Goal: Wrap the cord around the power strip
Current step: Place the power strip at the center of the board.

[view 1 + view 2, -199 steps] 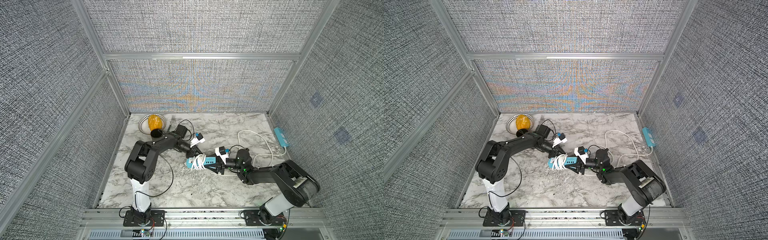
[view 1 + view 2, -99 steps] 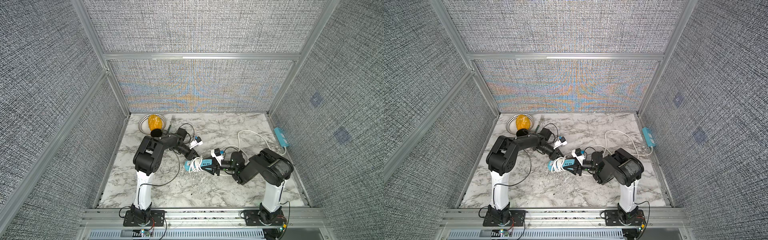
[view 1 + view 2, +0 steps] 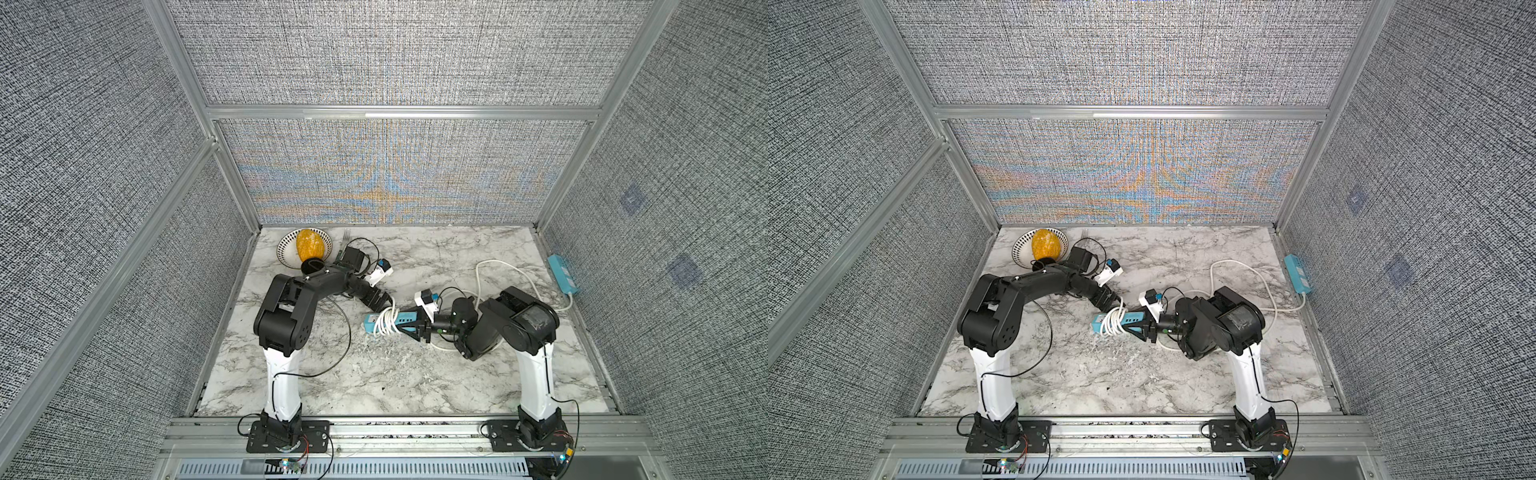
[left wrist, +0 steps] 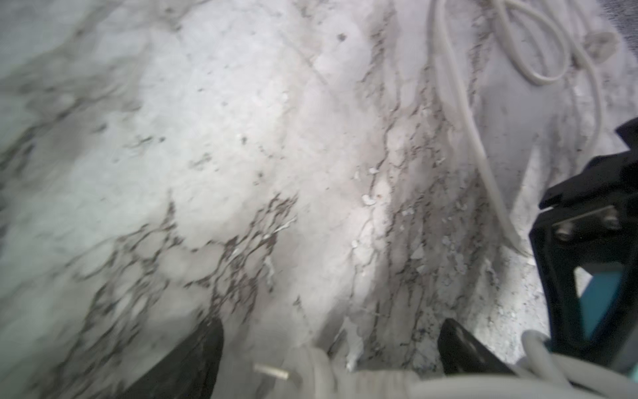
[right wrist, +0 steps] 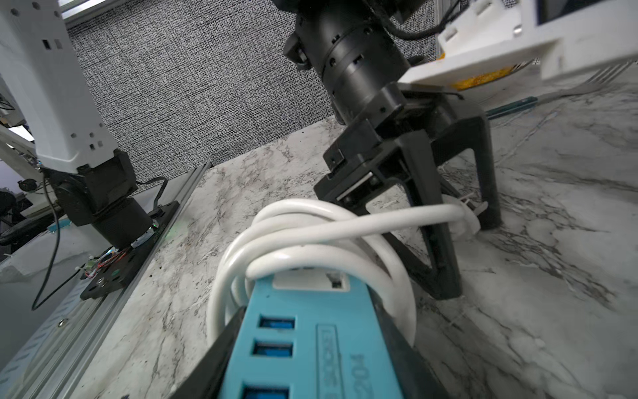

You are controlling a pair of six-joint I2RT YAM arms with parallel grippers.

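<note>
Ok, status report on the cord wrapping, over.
Left gripper open, astride the plug end. Right gripper shut on light-blue plastic power strip; white round cord looped around it. Second loose white cable beside right arm.

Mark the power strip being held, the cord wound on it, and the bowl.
power strip [image 3: 405, 318], in a top view, blue body beside the coils.
cord [image 5: 328, 229], right wrist view, strand crossing the coils.
bowl [image 3: 286, 251], in a top view, striped inner wall.
</note>
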